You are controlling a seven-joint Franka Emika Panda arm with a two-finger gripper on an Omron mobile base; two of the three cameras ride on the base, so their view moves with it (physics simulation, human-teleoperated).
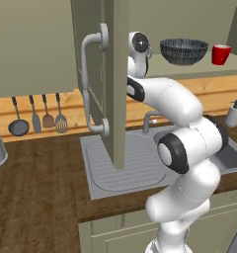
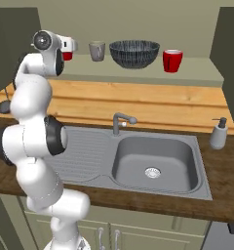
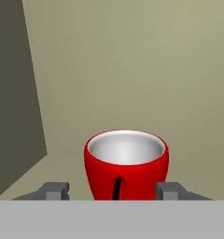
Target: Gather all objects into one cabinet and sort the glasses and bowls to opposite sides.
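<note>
A glossy red mug [image 3: 126,164] stands upright on the pale cabinet shelf [image 2: 197,68], between the fingertips [image 3: 55,190] of my gripper [image 3: 114,190]. The gripper is open, with a gap only at the left side of the mug in the hand view. In the right base view this mug [image 2: 67,56] peeks out under my hand at the shelf's left end. To its right stand a dull grey mug [image 2: 97,51], the wide dark ribbed bowl [image 2: 134,53] and a second red mug [image 2: 172,61]. The left base view shows the bowl [image 1: 183,51] and the right red mug [image 1: 220,54].
The cabinet's open door [image 1: 113,74] with its curved grey handle [image 1: 88,84] hangs close to the left of my arm. Below are the steel sink [image 2: 155,166], its faucet [image 2: 120,121], a white soap dispenser [image 2: 219,134] and hanging utensils [image 1: 39,118].
</note>
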